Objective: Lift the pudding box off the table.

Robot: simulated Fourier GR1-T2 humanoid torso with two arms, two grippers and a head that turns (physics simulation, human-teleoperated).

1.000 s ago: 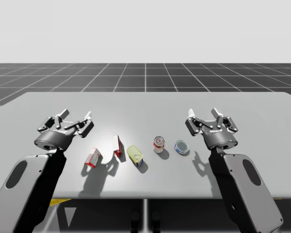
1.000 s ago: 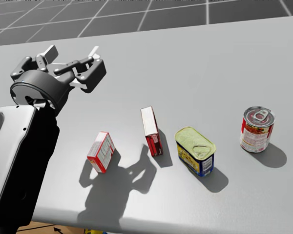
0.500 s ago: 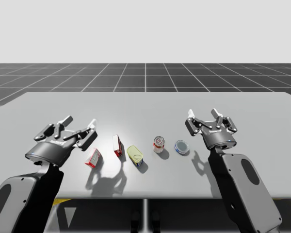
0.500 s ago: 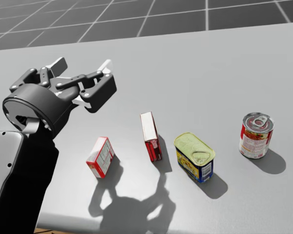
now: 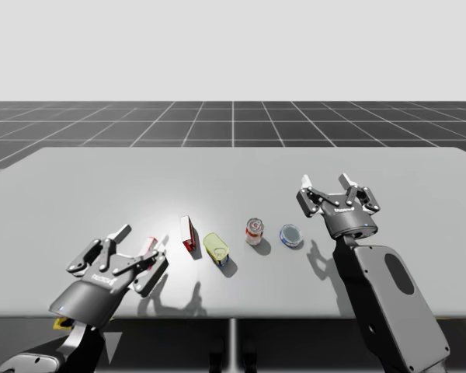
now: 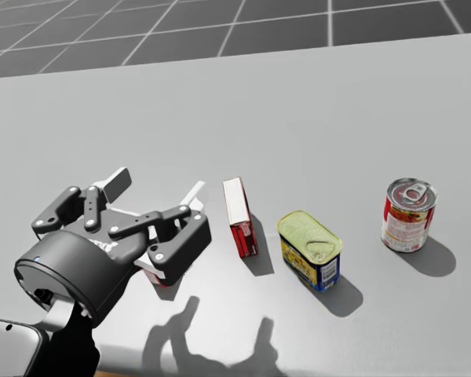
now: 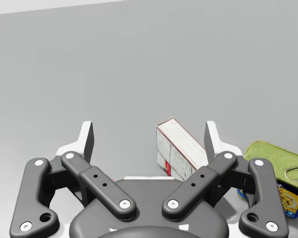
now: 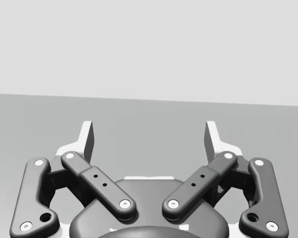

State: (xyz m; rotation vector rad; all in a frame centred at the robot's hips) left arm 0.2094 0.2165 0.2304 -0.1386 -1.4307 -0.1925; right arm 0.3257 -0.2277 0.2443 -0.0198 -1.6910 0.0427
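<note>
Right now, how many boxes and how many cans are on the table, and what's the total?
Boxes: 2 (red and white box, dark red box)
Cans: 3 (yellow rectangular can, red round can, flat blue can)
Total: 5

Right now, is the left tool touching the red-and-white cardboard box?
Cannot tell. In the left wrist view the red-and-white box lies between the left tool's open fingers, clear of one; the linkage hides its edge by the other.
</note>
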